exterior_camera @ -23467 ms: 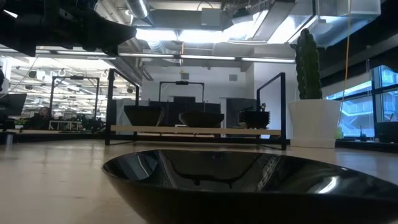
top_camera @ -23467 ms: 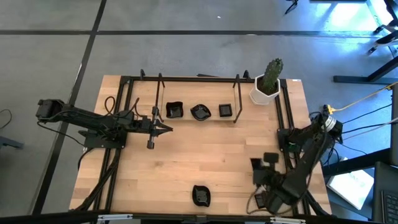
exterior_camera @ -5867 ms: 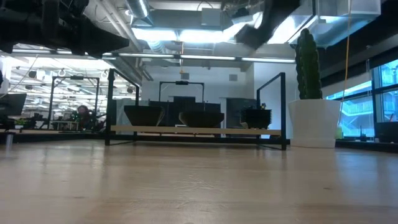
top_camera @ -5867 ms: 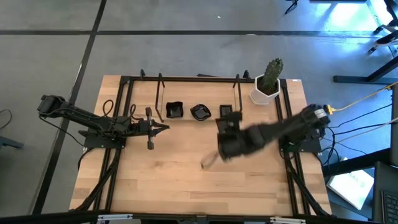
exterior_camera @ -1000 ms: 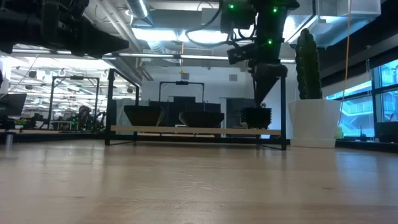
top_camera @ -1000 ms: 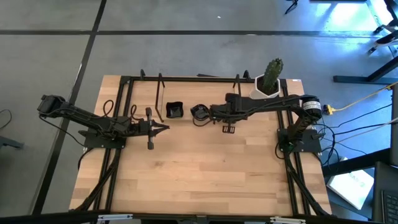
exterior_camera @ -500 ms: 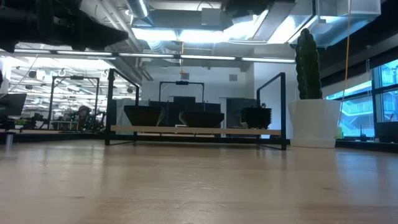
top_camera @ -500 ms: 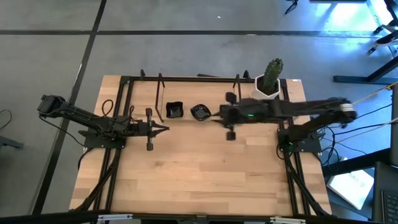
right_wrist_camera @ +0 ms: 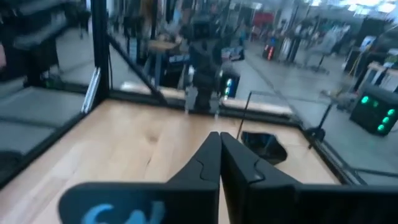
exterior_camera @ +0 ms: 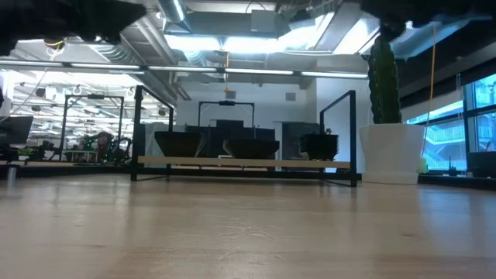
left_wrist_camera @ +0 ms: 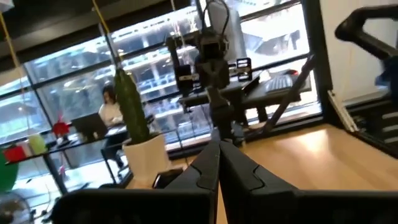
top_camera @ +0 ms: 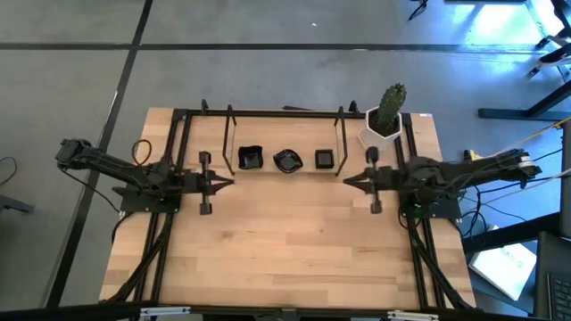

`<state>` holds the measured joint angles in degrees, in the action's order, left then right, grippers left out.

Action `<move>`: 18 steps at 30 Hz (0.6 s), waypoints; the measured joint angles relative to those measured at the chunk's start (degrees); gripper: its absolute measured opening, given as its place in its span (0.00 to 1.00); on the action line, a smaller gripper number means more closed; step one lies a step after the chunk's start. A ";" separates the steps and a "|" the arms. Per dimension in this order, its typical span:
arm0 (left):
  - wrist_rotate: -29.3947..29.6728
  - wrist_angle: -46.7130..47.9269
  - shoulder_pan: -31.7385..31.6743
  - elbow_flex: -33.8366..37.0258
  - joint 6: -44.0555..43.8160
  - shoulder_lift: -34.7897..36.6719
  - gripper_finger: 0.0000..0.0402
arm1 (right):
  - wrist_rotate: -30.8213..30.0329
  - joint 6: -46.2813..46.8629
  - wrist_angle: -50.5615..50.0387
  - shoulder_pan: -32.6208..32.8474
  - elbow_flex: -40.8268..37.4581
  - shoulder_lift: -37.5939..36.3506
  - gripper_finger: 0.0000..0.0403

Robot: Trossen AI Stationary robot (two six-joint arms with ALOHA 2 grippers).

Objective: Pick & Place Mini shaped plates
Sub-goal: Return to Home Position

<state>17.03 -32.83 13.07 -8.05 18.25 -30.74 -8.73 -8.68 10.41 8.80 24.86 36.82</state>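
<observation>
Three black mini shaped plates sit side by side on a low shelf [exterior_camera: 244, 162] at the table's far side: a wavy squarish one [top_camera: 250, 159], a rounded one [top_camera: 286, 160] and a small square one [top_camera: 324, 160]. In the low view they show at the left [exterior_camera: 180, 143], middle [exterior_camera: 250, 147] and right [exterior_camera: 318, 145]. My left gripper [top_camera: 230, 182] is shut and held level near the shelf's left end, pointing right. My right gripper [top_camera: 346, 180] is shut and held level near the shelf's right end, pointing left. Both are empty, as the wrist views show [left_wrist_camera: 217, 144] [right_wrist_camera: 219, 135].
A white pot with a green cactus [top_camera: 384, 120] stands at the far right corner, close behind my right arm. A black metal frame [top_camera: 285, 112] runs around the shelf and along both sides of the table. Bare wood [top_camera: 285, 241] spreads toward the near edge.
My right gripper has drawn back from over the small square plate toward the table's right edge and has tipped from pointing down to level. The square plate, covered before, now shows on the shelf. My left gripper has drawn back a little toward the left edge.
</observation>
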 joint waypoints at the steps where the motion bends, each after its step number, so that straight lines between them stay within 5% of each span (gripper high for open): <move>1: 0.76 2.36 0.55 0.00 0.17 2.37 0.00 | -0.02 0.33 0.62 0.00 -1.79 -2.31 0.01; 5: 6.31 14.46 2.83 0.00 0.17 13.15 0.01 | 1.24 0.52 1.64 -0.02 -7.37 -9.64 0.01; 11: 6.39 24.82 5.88 2.33 0.11 29.52 0.00 | 3.67 0.48 1.87 -0.02 -12.26 -18.72 0.01; 18: 7.30 25.12 4.36 7.51 -0.54 30.09 0.00 | 3.08 1.24 5.12 -0.13 -18.40 -25.17 0.01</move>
<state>24.33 -7.70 17.42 -0.54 17.71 -0.65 -5.65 -7.45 15.53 8.67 6.46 11.65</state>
